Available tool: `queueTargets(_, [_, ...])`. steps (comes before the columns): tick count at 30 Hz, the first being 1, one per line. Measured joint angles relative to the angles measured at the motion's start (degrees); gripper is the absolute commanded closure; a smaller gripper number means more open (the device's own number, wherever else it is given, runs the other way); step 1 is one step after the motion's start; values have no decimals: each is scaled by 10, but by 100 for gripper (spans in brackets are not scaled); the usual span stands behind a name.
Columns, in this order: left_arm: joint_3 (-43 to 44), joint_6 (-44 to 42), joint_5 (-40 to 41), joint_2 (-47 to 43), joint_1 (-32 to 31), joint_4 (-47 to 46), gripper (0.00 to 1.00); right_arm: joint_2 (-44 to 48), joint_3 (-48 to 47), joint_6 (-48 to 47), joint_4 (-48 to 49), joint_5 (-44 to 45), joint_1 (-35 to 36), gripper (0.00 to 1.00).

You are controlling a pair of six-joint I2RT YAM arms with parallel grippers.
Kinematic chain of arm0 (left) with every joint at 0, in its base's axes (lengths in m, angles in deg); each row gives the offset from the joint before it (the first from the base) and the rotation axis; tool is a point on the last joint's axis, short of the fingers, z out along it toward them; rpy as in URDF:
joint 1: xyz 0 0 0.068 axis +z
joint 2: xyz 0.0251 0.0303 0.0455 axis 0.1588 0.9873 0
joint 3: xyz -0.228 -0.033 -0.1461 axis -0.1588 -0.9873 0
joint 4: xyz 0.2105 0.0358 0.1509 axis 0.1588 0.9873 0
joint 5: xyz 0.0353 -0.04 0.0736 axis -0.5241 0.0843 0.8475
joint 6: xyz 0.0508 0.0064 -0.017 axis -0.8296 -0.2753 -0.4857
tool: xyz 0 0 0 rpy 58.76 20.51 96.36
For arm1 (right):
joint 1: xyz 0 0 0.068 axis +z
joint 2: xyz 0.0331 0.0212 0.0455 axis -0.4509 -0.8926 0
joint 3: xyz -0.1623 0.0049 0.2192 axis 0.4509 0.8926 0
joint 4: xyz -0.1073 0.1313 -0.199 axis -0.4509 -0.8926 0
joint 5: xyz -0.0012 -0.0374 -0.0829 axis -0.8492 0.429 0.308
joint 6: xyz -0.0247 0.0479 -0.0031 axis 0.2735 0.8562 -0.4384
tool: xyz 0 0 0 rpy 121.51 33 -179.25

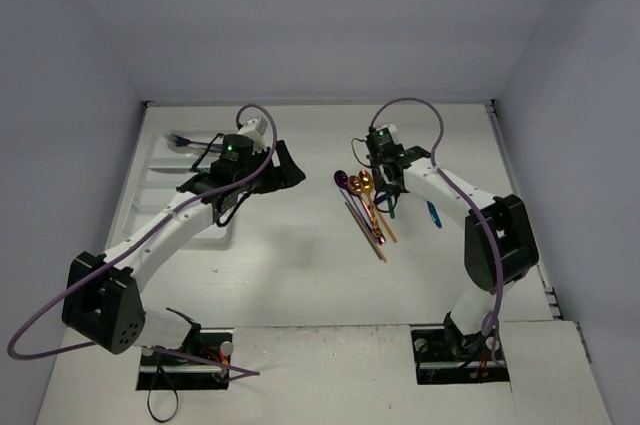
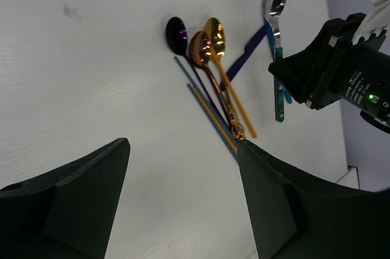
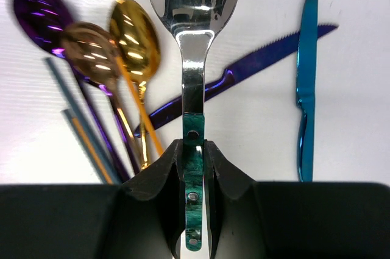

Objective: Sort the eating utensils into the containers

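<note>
right gripper (image 3: 194, 152) low, tight around spoon (image 3: 194, 3)

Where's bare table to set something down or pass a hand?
Free: the table between the left gripper and the spoon cluster, down to its near edge. Crowded: around the right gripper and its silver spoon, where spoon cluster, purple knife and teal knife bunch.

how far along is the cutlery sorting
Done: several utensils lie in the white tray. In hand: the right gripper is shut on a green-handled silver spoon. To go: the purple spoon, copper spoon, gold spoon, purple knife and teal knife lie on the table; the left gripper is open, empty.
</note>
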Motion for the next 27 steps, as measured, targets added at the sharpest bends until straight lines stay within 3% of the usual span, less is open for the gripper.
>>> queueTargets(10, [27,38,-49,37,-21,-81,36,129,-19,-66,-3,-171,0,100])
queueTargets(17, [66,52,-54,63,-38,-117,38,157,-19,-71,-6,-279,11,100])
queueTargets(27, [114,57,-48,104,-57,-133,39,166,-11,-67,-5,-291,25,100])
